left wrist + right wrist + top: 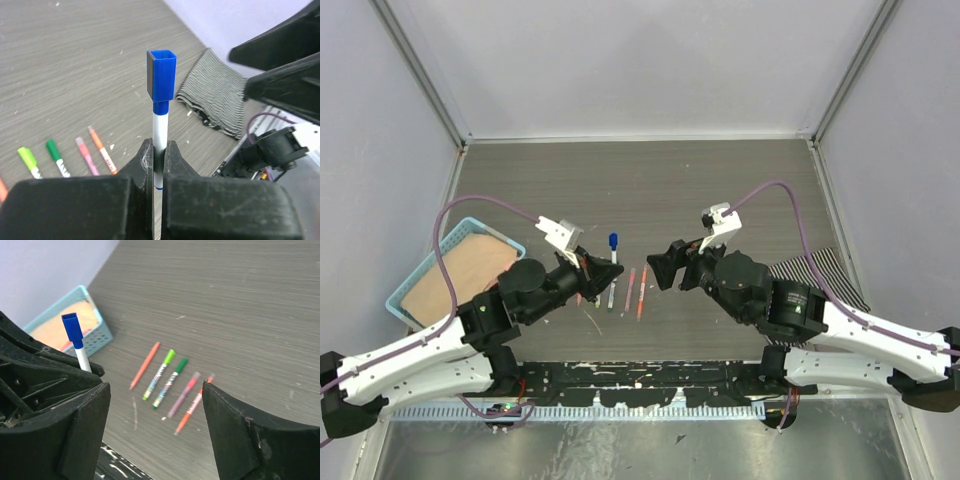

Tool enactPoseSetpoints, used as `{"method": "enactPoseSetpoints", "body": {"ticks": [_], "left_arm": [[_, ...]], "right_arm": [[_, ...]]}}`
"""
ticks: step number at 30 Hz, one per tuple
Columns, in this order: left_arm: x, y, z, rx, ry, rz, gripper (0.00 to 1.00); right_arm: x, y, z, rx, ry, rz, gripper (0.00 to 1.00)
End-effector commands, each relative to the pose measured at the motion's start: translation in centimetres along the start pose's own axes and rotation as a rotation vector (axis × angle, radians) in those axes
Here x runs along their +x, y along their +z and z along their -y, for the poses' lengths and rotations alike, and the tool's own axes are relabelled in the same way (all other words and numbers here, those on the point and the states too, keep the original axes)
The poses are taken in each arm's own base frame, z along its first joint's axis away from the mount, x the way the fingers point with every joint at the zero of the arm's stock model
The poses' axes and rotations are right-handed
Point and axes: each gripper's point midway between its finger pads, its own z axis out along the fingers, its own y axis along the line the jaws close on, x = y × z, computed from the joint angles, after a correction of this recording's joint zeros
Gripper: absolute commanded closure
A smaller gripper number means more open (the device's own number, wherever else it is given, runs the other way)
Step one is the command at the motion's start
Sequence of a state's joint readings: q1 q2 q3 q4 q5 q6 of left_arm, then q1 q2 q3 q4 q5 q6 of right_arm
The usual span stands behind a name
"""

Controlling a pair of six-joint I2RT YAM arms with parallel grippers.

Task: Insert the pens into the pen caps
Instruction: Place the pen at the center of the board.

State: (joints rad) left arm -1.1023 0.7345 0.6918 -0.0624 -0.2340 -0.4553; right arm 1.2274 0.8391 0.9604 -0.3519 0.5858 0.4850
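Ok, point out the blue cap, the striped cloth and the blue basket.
blue cap [161, 72]: left wrist view, its front face.
striped cloth [215, 97]: left wrist view, middle fold.
blue basket [100, 335]: right wrist view, side wall.

left arm [420, 362] angled inward, left fingers [143, 167] pinched shut, right arm [855, 332] angled inward opposite, right fingers [85, 427] spread wide

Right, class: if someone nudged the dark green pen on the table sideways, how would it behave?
The dark green pen looks slim and round, so it would probably roll. It lies close beside the light green pen and pink pen, so it would likely knock one. Its thin straight barrel suggests stiff and light.
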Motion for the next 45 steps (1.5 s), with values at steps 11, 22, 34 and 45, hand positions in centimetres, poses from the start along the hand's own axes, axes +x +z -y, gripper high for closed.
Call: {"method": "enactPoseSetpoints", "body": {"ticks": [11,22,34,45], "left_arm": [[4.4,2.4,-4.0,-0.321,-0.003,-0.263,1.00],[11.7,6.5,-3.7,-0.476,-0.088,-0.509,1.00],[18.7,10.1,-2.9,-0.561,-0.080,-0.745,0.99],[21.9,11.7,-4.2,-0.641,-0.083,-0.783,0.94]], "right_arm": [[1.9,3.5,8.9,0.145,0.086,-0.198,0.21],[1.5,-1.2,16.0,0.363,0.245,-0.044,0.21],[0.0,-8.3,19.5,0.569,0.222,0.144,0.21],[0.4,-8.1,19.6,0.570,0.184,0.117,0.21]]}}
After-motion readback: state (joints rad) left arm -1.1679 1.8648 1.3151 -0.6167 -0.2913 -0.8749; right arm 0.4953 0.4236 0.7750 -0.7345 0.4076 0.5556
